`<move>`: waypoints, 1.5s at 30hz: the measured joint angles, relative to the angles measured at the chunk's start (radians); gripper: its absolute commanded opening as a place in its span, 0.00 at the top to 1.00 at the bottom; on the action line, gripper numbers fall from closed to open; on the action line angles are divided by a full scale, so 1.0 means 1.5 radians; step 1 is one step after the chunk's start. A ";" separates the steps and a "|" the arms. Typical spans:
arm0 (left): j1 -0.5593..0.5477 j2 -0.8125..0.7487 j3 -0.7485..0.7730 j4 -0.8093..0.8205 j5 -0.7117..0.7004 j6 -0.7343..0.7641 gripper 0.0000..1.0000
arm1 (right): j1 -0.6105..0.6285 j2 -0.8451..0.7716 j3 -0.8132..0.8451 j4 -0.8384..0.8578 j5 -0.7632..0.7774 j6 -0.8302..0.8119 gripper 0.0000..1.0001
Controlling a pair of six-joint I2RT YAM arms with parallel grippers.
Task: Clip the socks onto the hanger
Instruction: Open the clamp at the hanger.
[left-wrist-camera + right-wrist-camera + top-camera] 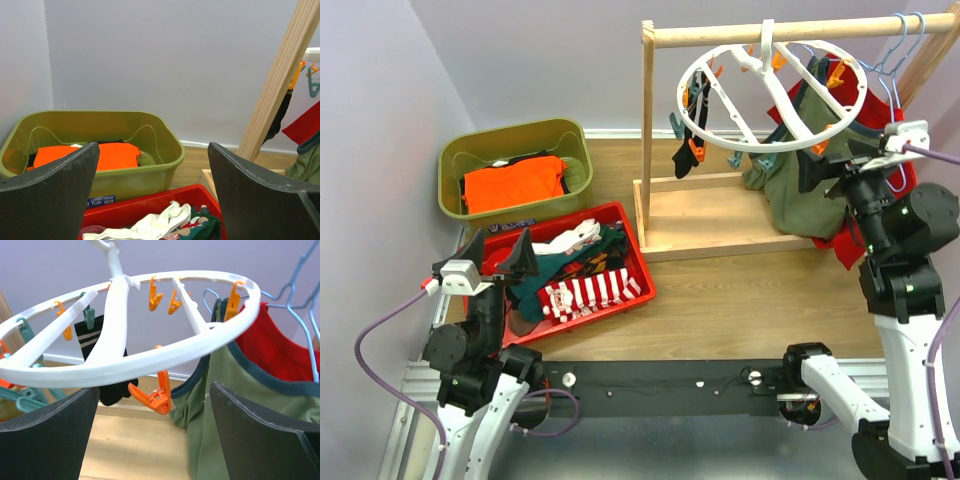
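**Socks** [582,265]
- Location: heaped in the red tray [570,212] at the bench's 9 o'clock in the top view, with the green tub [510,130] at the tray's 11 o'clock.
- Handling, as a judgement: light, limp and prone to bunching. They lie tangled, so expect a neighbour to trail up with whichever one you lift.
- Where to hold: a cuff or toe edge standing proud of the heap. The striped sock [590,292], at the tray's 6 o'clock, lies flattest and looks easiest to separate.

**Hanger** [114,320]
- Location: hooked on the rack [648,120] at the bench's 1 o'clock, with the ring tilted. A black sock [91,337] already hangs from its 9 o'clock side.
- Handling, as a judgement: stiff plastic, but free to swing on its hook, so a push will rock it. The clips are sprung and small. The orange clip [152,396] nearest the right wrist camera hangs unused.

**Left tool** [500,252]
- State: jaws spread wide, holding nothing.
- Pose: arm folded low near its base, with the tool over the tray's 9 o'clock edge and aimed toward 12 o'clock, across the tub and above the socks.

**Right tool** [825,170]
- State: jaws spread wide, holding nothing.
- Pose: arm raised high, with the tool aimed toward 10 o'clock. It sits just under the ring's near rim, and the olive shirt [215,405] is close on its right.
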 measured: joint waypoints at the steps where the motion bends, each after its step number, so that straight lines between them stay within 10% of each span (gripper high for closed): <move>1: 0.000 0.000 0.000 0.000 0.001 0.001 0.01 | 0.000 0.013 0.014 -0.005 -0.005 -0.007 0.00; 45: 0.000 0.002 0.000 0.004 0.018 0.003 0.01 | 0.000 0.076 0.104 -0.126 -0.200 -0.089 0.23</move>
